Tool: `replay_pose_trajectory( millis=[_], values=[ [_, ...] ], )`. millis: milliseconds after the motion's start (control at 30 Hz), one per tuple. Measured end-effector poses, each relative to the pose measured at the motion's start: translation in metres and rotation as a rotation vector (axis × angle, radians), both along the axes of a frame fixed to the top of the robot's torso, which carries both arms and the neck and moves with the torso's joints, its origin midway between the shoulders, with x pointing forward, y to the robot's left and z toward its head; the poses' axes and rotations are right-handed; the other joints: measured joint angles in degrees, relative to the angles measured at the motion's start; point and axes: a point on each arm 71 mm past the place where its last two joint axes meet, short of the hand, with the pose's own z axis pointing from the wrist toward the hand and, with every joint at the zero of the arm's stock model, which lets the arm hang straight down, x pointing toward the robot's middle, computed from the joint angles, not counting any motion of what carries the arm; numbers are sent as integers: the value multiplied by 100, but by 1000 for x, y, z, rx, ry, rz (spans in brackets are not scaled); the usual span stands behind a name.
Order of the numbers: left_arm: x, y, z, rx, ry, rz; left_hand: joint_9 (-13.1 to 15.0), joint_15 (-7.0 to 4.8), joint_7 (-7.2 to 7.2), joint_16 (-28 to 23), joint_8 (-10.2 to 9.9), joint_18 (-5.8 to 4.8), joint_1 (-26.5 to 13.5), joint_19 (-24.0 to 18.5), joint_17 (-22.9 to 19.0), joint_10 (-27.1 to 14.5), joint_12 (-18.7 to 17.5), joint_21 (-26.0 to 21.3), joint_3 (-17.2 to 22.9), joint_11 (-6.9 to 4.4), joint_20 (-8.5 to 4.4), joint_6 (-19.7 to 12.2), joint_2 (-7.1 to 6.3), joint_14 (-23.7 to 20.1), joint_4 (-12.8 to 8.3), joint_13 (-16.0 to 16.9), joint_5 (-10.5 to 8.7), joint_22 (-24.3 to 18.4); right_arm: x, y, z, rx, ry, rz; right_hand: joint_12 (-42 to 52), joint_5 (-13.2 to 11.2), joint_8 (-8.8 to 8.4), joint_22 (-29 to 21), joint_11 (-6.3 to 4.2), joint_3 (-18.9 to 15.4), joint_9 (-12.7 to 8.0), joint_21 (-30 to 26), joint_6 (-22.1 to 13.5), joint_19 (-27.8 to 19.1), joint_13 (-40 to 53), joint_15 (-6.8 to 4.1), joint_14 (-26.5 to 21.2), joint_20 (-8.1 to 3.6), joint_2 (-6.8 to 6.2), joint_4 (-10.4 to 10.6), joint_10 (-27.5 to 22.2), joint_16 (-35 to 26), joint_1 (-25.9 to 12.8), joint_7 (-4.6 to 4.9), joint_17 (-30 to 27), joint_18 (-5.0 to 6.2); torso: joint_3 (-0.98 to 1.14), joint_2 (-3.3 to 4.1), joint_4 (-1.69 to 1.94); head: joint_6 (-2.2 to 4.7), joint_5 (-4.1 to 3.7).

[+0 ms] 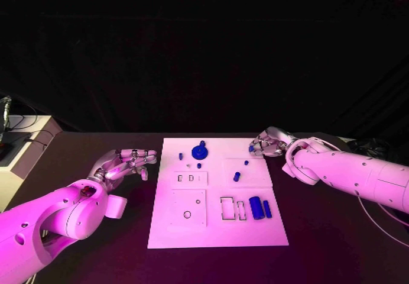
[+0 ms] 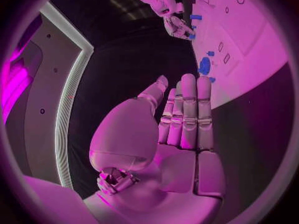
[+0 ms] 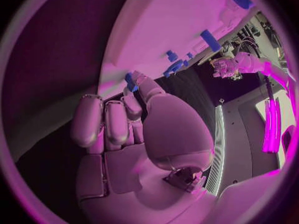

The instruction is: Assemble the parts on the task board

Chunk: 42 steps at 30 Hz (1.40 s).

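My right hand (image 1: 268, 144), upper right of the board (image 1: 217, 234), pinches a small blue part (image 1: 253, 148); next I must seat it. Left hand (image 1: 126, 163) hovers, fingers apart, holding nothing.

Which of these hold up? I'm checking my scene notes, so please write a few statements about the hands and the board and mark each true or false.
1. The right hand is at the far right corner of the task board, its fingertips on a small blue part. True.
2. The left hand holds a blue part. False: it holds nothing, and its fingers look straight and close together beside the board's left edge.
3. A round blue gear sits near the board's far edge. True.
4. The two blue cylinders lie on the black table, off the board. False: they lie on the board, in its near right part.
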Motion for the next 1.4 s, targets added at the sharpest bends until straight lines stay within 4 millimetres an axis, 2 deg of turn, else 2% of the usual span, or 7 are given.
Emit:
replay_pose_trajectory(
  millis=[267,433,767,1000,1267,1400],
  values=[
    [0,0,-1,1,3,1,0,0,0,22,0,0,0,0,5,0,0,0,0,0,0,0,0,0,0,0,0,5,-5,8,4,20,-22,15,0,-1,-1,-1,-8,-90,9,-1,23,1,24,0,0,0,-8,74,22,0,-68,-17,8,0,1,-2,-1,3,13],
    [0,2,-1,3,5,4,0,0,11,22,0,-1,0,0,5,-21,0,0,0,21,0,-30,0,-1,0,0,0,5,-12,22,12,46,-32,40,0,-1,-1,-1,-12,-185,27,-1,28,1,32,0,0,0,-38,168,30,0,-98,-20,7,0,0,-8,-7,2,33],
    [1,2,-2,4,8,6,0,0,11,44,0,0,0,11,8,-42,0,0,0,0,12,-30,0,-1,0,1,0,19,-28,75,29,95,-16,115,-30,-33,-1,-1,-4,-273,16,-3,47,1,55,1,0,-1,-38,256,38,0,-157,-2,7,0,-5,-23,-25,-6,73],
    [1,2,-2,5,9,5,0,0,11,44,0,0,0,20,10,-41,0,0,0,-1,21,-30,0,0,0,1,0,25,-43,117,27,91,32,159,-30,-56,-5,-2,5,-305,5,-5,48,1,55,1,0,-1,-38,287,47,0,-157,-1,1,0,-19,-38,-35,-34,140],
    [0,1,-2,5,12,4,0,0,10,44,0,0,0,20,15,-41,0,0,0,-1,21,-30,0,-1,0,1,0,31,-56,149,21,49,66,174,-30,-57,17,-2,6,-305,11,-5,49,2,57,1,0,-1,-38,286,47,0,-157,0,1,0,-34,-46,-30,-74,199],
    [0,1,-2,5,13,3,0,1,10,71,0,1,0,20,15,-41,0,0,16,-1,21,-30,0,0,17,1,0,39,-62,162,15,22,77,178,-30,-57,17,-2,6,-321,11,-5,49,12,59,1,0,-11,-38,301,47,0,-157,0,0,0,-31,-41,-26,-94,224]
  ],
)
